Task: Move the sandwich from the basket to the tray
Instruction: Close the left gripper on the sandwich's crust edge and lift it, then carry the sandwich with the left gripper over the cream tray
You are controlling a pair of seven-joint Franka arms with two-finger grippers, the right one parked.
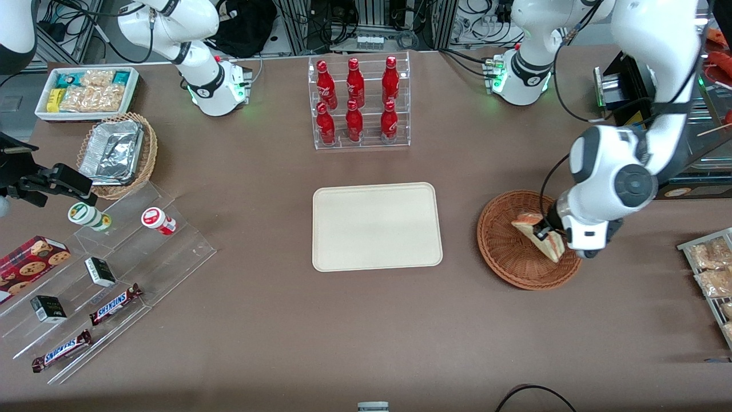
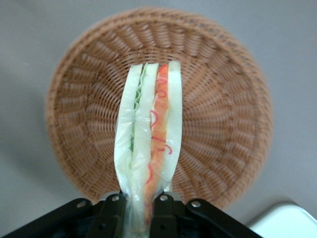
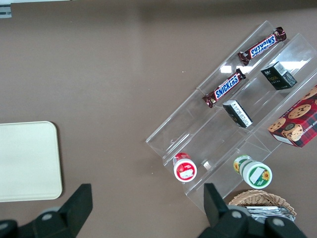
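The sandwich (image 1: 537,233) is a pale wedge with red-orange and green filling on its cut edge. My left gripper (image 1: 548,236) is shut on it and holds it lifted a little above the round reddish-brown wicker basket (image 1: 503,243). In the left wrist view the sandwich (image 2: 148,144) stands between the two black fingers (image 2: 166,215), with the basket (image 2: 223,124) below it. The cream-beige tray (image 1: 377,225) lies flat at the table's middle, beside the basket toward the parked arm's end. Its corner also shows in the left wrist view (image 2: 285,223).
A clear rack of red bottles (image 1: 358,102) stands farther from the front camera than the tray. A tan basket with foil trays (image 1: 117,153), a white bin of snacks (image 1: 87,91) and a clear stepped stand of snacks (image 1: 103,286) lie toward the parked arm's end. A rack of packets (image 1: 712,274) is beside the basket.
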